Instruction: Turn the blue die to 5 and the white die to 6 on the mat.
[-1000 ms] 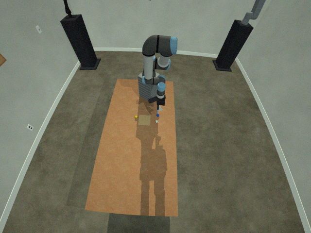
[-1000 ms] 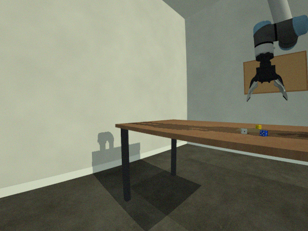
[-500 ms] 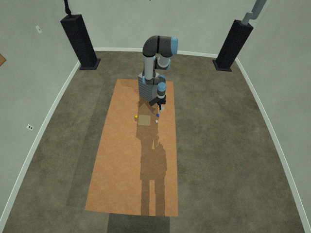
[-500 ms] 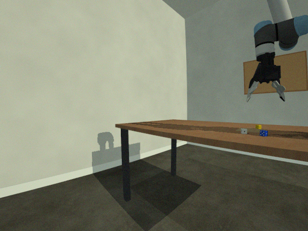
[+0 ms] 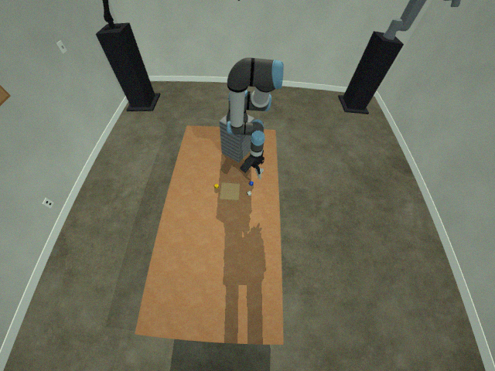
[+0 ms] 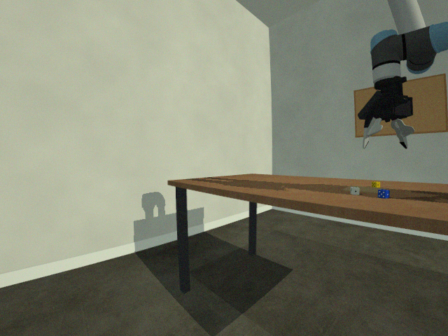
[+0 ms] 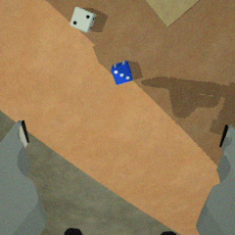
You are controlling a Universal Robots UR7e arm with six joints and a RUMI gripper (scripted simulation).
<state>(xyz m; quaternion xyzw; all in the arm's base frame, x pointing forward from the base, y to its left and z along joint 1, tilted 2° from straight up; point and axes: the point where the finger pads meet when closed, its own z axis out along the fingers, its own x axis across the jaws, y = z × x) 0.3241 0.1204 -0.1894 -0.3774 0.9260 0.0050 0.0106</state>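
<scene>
"Orange-brown, our tabletop (image 5: 192, 255) (image 6: 311, 202) (image 7: 73, 103), and what's above it?"

"Our hand (image 5: 251, 172) (image 6: 385, 146) (image 7: 123, 124), spread wide, holding nothing."

"And our mat (image 5: 230, 191) (image 7: 168, 12)?"

"Flat, with all three dice off it: the yellow die (image 5: 216, 185) (image 6: 376, 184) near one side, the blue die (image 5: 250, 183) (image 6: 383, 193) (image 7: 121, 72) and white die (image 5: 249, 193) (image 6: 354, 190) (image 7: 83, 20) beyond the opposite side. We see those two lying apart."

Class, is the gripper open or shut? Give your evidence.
Open: in the wrist view the gripper's two fingers stand far apart, with nothing between their tips.
</scene>
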